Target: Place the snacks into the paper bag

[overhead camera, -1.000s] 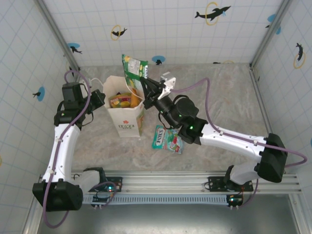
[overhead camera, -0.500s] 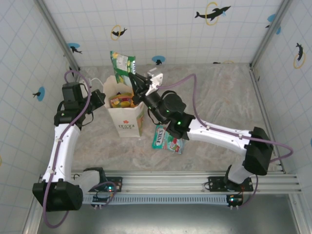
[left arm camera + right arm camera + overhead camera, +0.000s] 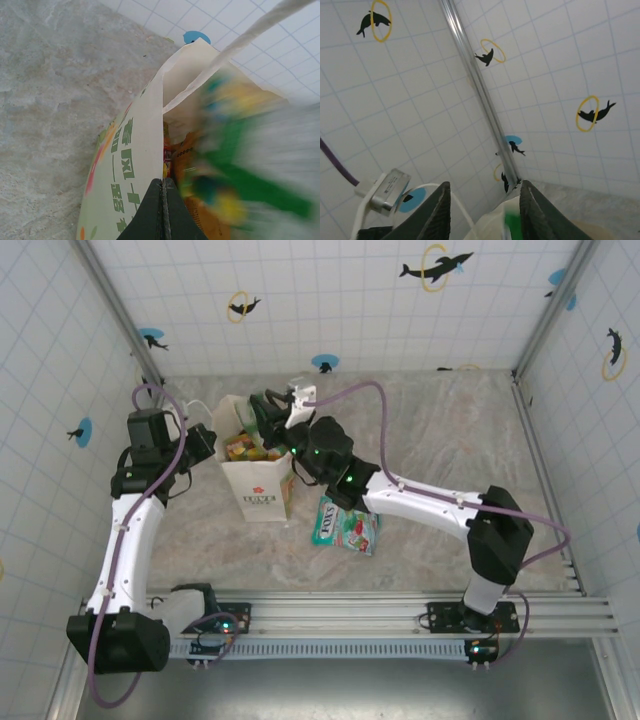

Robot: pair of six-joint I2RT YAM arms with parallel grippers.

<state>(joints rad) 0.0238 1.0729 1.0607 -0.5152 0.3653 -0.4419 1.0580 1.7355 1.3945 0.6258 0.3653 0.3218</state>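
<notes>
The white paper bag stands upright left of centre, with orange and yellow snacks inside it. My left gripper is shut on the bag's left rim. Over the bag's mouth, my right gripper is open. A green packet shows as a blur dropping into the bag, and as a green streak below the right jaws. A teal packet with white lettering lies flat on the table to the right of the bag.
Tiled walls with dolphin marks close in the marble table on three sides, and the bag stands near the back left corner post. The right arm stretches across the middle, above the teal packet. A rail runs along the near edge.
My right gripper carried the green packet left and down to the bag's mouth, then opened; the packet has left its jaws and is falling into the bag. The left arm has not moved.
</notes>
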